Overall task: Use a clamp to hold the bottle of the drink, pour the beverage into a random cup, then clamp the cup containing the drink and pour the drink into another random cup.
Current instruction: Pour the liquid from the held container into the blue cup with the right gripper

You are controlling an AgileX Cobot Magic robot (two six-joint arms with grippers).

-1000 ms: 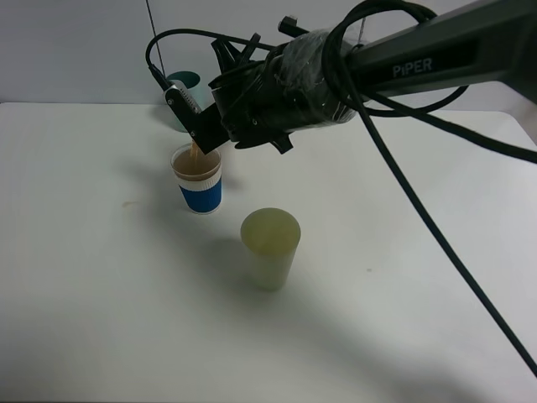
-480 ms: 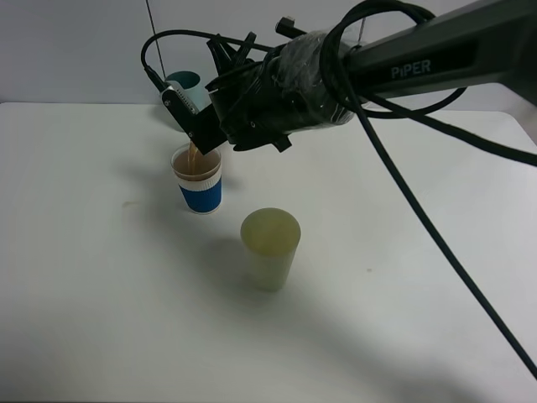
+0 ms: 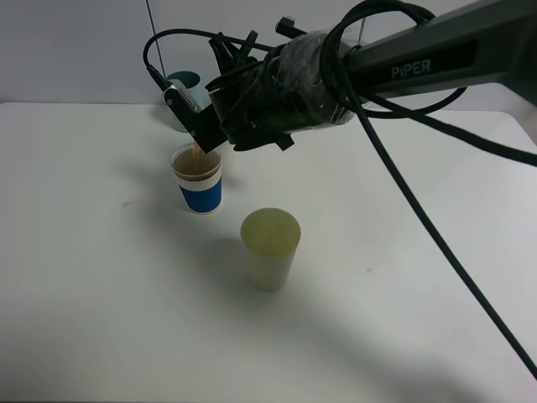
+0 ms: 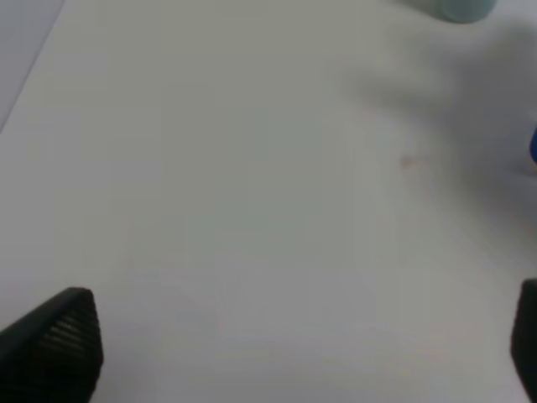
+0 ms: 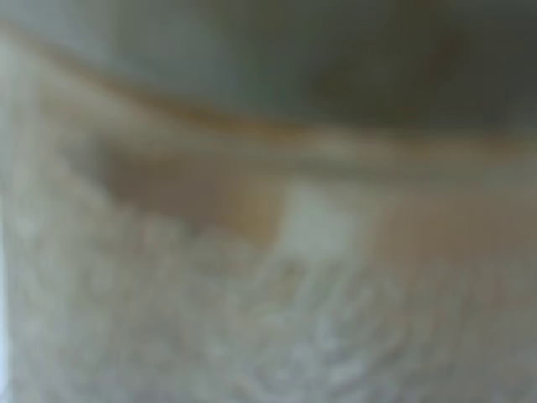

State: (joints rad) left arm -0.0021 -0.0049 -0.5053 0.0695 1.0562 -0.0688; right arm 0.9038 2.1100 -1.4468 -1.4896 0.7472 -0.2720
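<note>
One claw's (image 3: 195, 122) bottle (image 5: 268, 285) pours beverage (image 3: 198, 168) into the blue-bodied cup (image 3: 201, 196).

Table (image 3: 92, 319) open at left; blue-bodied cup (image 3: 201, 198), pale green cup (image 3: 270, 245) block centre.

Black arm (image 3: 457, 52), white PiPER lettering (image 3: 412, 66), looping cables (image 3: 419, 220)

A pale yellow-green tumbler (image 3: 270, 248) stands upright near the middle of the white counter (image 3: 92, 319), its mouth open upward; a small brownish speck (image 3: 127, 202) marks the counter well apart from it; a plain grey wall (image 3: 67, 50) rises behind.
</note>
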